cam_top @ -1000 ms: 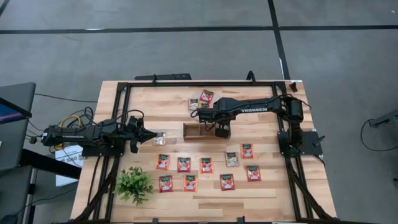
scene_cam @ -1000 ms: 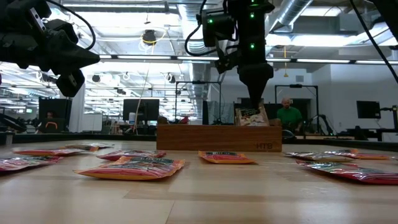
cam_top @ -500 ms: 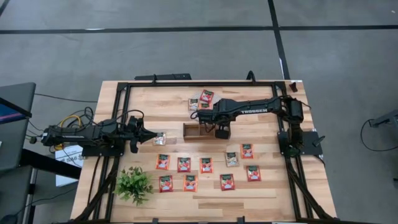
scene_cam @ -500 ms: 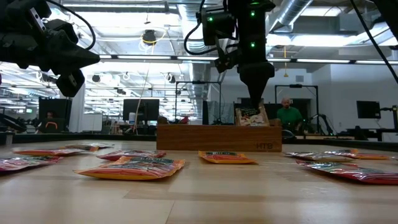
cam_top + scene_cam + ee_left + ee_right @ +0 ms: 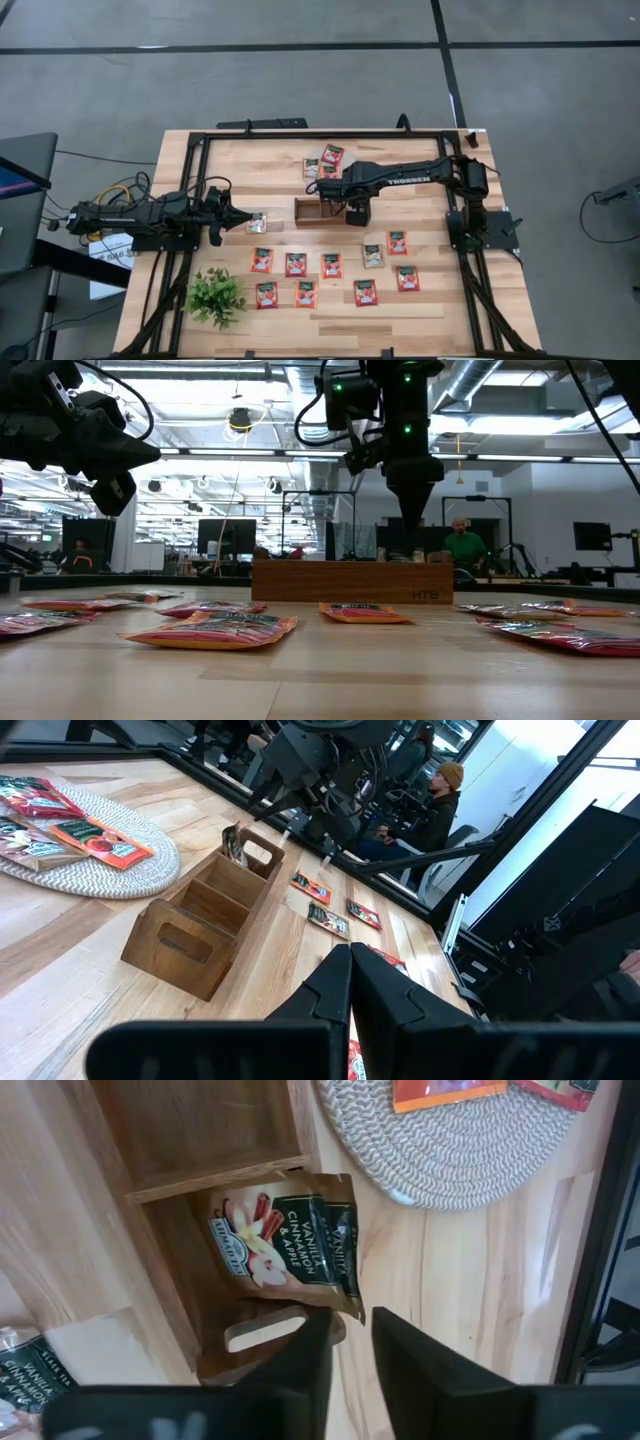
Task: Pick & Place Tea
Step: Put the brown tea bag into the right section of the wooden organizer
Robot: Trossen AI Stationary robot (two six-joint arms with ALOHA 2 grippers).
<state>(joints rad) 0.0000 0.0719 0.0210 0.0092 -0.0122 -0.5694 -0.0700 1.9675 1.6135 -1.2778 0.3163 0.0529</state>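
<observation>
A dark green-topped tea sachet printed with vanilla, cinnamon and apple lay tilted in the end compartment of the wooden tray, the one at the tray's right end in the high view. The right hand hung directly above that compartment with its fingers slightly spread and nothing between them, clear of the sachet. Just beyond the tray, the round woven mat carried a few more sachets. On the near part of the surface, two rows of red-orange sachets lay flat, with a pale one among them. The left hand waited at the left side, fingers pressed together, near a small plant.
</observation>
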